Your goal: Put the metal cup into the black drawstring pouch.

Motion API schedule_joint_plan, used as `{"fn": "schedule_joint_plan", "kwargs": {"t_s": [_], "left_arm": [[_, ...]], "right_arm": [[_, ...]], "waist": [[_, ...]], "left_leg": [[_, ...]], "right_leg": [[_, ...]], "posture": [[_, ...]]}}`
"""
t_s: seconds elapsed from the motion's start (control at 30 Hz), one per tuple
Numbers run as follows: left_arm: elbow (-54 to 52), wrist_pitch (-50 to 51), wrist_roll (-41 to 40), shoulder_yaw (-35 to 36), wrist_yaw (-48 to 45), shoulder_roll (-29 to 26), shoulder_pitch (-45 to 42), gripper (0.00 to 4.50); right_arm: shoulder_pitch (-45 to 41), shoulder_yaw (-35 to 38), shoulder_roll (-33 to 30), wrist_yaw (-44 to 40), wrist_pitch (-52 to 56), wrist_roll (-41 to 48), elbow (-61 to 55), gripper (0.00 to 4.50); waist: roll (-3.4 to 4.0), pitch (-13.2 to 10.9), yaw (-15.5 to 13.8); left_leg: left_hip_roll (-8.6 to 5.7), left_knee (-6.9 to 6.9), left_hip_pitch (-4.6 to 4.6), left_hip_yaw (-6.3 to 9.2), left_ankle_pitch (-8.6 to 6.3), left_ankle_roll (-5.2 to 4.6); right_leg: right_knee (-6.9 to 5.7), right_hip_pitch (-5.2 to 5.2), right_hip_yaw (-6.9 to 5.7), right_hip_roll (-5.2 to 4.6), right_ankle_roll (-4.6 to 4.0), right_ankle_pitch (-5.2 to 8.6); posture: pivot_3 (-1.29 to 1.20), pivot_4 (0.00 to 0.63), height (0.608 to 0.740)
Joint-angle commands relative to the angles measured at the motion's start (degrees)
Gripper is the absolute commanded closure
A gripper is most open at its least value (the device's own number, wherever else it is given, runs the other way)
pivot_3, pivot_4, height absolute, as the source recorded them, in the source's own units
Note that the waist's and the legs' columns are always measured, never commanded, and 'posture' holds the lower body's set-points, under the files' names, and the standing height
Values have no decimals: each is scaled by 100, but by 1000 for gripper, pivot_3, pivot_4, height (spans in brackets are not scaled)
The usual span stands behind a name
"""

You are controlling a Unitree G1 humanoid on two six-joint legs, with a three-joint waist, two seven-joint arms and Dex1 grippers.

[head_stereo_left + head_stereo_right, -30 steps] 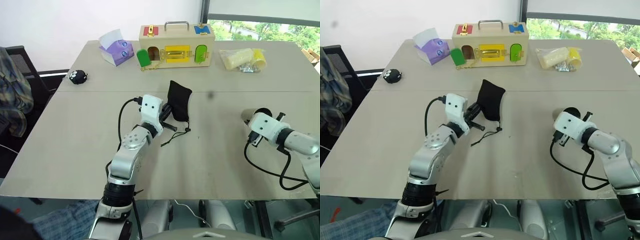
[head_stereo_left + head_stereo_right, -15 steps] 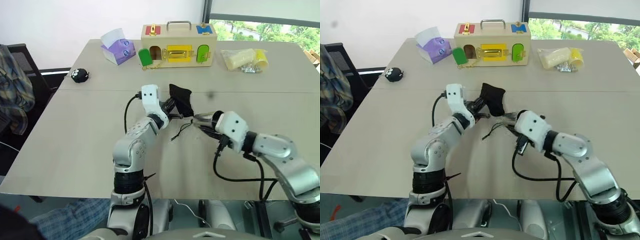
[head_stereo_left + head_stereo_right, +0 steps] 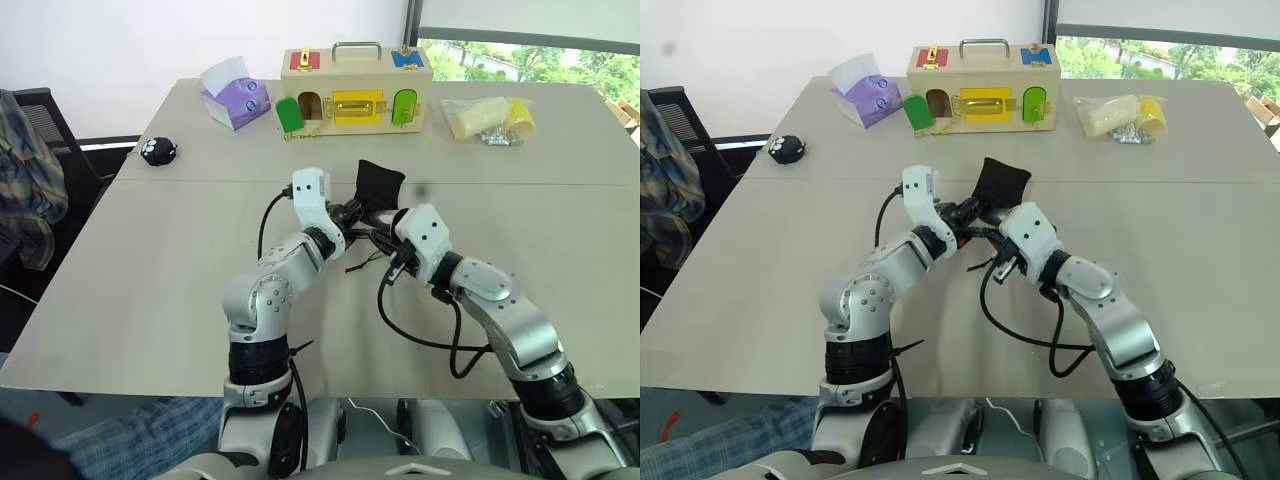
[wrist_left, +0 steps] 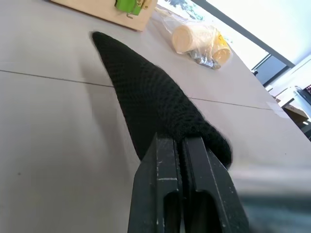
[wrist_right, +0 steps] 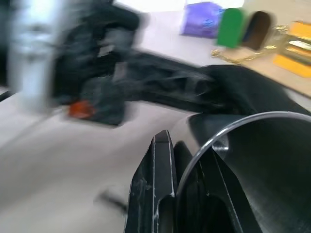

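A wooden latch box [image 3: 355, 88] with coloured doors and a metal handle stands at the far edge of the table [image 3: 150, 270]. A purple tissue box [image 3: 235, 97] sits to its left, a clear bag of yellow bits [image 3: 488, 118] to its right, and a small round black toy [image 3: 157, 151] lies near the left edge. None of these lies between the arms; the middle of the table is where both meet.

The left arm reaches forward and to the right, its gripper [image 4: 181, 145] about level, fingers pressed together on the edge of the pouch [image 3: 378, 186], which it holds raised off the table. The pouch is soft, matte black, knitted-looking cloth, tapering away from the fingers, a thin cord [image 3: 358, 264] dangling below.

The right arm bends in from the right, its gripper [image 5: 187, 160] level and pointing left, pinching the rim of the cup [image 5: 257, 160] with one finger inside and one outside. The cup is shiny steel, round-mouthed, its mouth just beside the pouch.
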State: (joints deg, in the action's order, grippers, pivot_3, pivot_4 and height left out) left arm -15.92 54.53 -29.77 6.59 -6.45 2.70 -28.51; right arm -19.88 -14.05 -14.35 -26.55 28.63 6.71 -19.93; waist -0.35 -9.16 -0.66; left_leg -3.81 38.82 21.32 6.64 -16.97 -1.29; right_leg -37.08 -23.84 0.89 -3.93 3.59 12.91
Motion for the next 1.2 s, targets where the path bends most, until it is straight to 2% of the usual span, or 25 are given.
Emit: {"fn": "schedule_joint_plan", "kwargs": {"t_s": [0.03, 0.23, 0.37, 0.53, 0.7, 0.87, 1.0, 1.1, 1.2], "left_arm": [[-348, 83, -299, -107, -132, 29, 28, 4500], [-425, 226, -454, -152, -128, 23, 36, 4500], [-443, 290, -571, -132, -133, 3, 19, 4500], [-515, 426, -948, -28, -233, 51, -32, 4500], [-569, 492, -1162, -51, -269, 2, -49, 4500], [-546, 504, -1239, -92, -276, -34, -74, 4500], [-532, 528, -1298, -87, -249, -13, -59, 4500], [-523, 480, -1316, -30, -175, 44, -46, 4500], [-481, 470, -1406, 111, -4, 153, -46, 4500]], "right_arm": [[-192, 222, 121, 308, -350, -144, -25, 4442], [-260, 539, 535, 659, -694, -16, 212, 4442], [-238, 457, 549, 495, -751, -20, 354, 4442], [-421, -398, -155, 301, -1434, -1221, 1010, 4442], [-888, -893, -570, 250, -2080, -2082, 1806, 4442], [-1293, -1236, -911, 94, -2527, -2818, 2421, 4442], [-1466, -1191, -874, -38, -2555, -2925, 2479, 4442], [-1372, -1066, -872, -242, -2442, -2821, 2278, 3624], [-1248, -884, -954, -332, -2446, -2736, 1971, 2339]], "waist": [[0, 0, -1], [1, 0, 22], [1, 0, 69], [1, 0, 120], [2, -1, 166], [-1, -2, 147], [-4, -4, 145], [-4, -4, 142], [-4, -4, 137]], "left_leg": [[0, 0, 1, 0, 0, 0], [0, 0, 1, -2, 1, 1], [1, 0, 1, -8, 2, 4], [-1, 0, 1, -12, 5, 7], [1, 3, 0, -24, 8, 13], [4, 4, 0, -34, 11, 19], [3, 4, 1, -36, 11, 19], [4, 4, 1, -33, 11, 19], [3, 5, 2, -33, 11, 19]], "right_leg": [[-1, -2, 0, 0, 0, 0], [-8, -7, 3, 2, 0, 0], [-25, -17, 10, 3, 0, 0], [-35, -22, 14, 4, 0, 0], [-53, -33, 26, 7, -1, 1], [-64, -42, 39, 11, -1, 1], [-62, -42, 40, 10, -1, 1], [-62, -42, 39, 10, -1, 1], [-61, -42, 39, 8, -1, 1]], "posture": [[0, 150, 710], [0, 150, 710], [0, 150, 710], [0, 150, 710], [0, 150, 710], [0, 150, 710], [0, 150, 710], [0, 150, 710], [0, 150, 710]]}}
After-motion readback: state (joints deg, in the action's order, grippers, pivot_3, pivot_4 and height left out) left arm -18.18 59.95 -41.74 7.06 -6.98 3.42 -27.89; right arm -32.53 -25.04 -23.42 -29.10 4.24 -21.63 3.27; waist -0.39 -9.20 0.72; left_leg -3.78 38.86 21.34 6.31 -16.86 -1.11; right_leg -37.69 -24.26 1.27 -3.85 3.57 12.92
